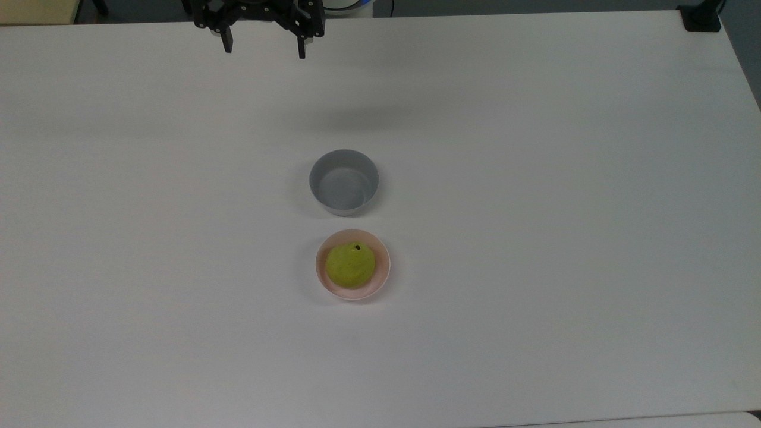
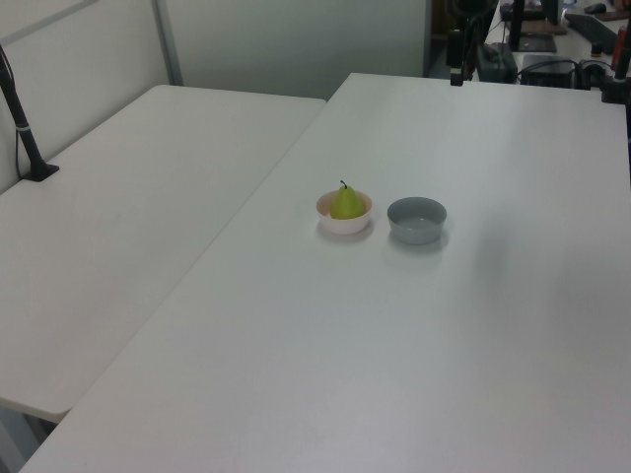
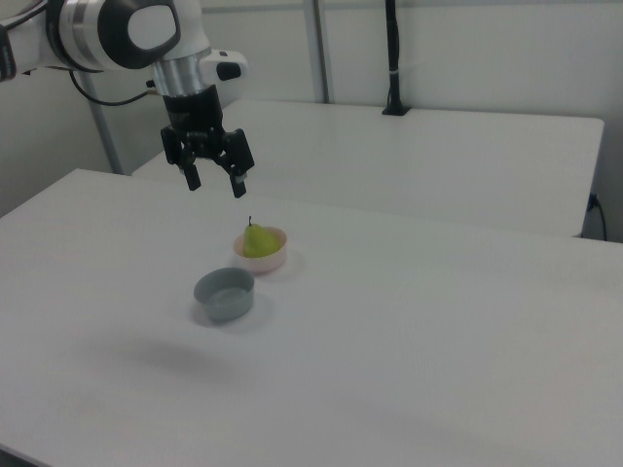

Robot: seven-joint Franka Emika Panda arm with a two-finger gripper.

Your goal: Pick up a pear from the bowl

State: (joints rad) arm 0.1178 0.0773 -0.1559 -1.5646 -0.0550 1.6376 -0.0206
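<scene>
gripper: the gripper point(image 1: 262, 50) sits way up at 12 o'clock in the top view, fingers spread wide with nothing between them. In the right view it point(image 3: 216, 184) hangs high over the table, well above both bowls.

pear: the pear point(image 1: 350, 265) is sitting in the bowl at about 6 o'clock from the table's middle in the top view, stem spot up. The left view shows it point(image 2: 346, 203) upright with the little stem poking out the top.

bowl: the bowl point(image 1: 381, 277) is pale pink and the pear takes up most of the inside. It's just beside the grey bowl, not touching as far as the top view shows.

grey bowl: the grey bowl point(image 1: 343, 181) has nothing in it and sits at 12 o'clock from the pink one in the top view, so it's between the gripper and the pear.

step: looks like the very start, the reach hasn't really happened and nothing's been grabbed.

next move: probably travel toward 6 o'clock past the grey bowl, line up over the pear, then come down with the fingers straddling it. The rim of the pink bowl looks like the thing to not clip.

count: one pear, one pink bowl, one grey bowl, one gripper, and one table point(image 1: 535, 238) under it all.
</scene>
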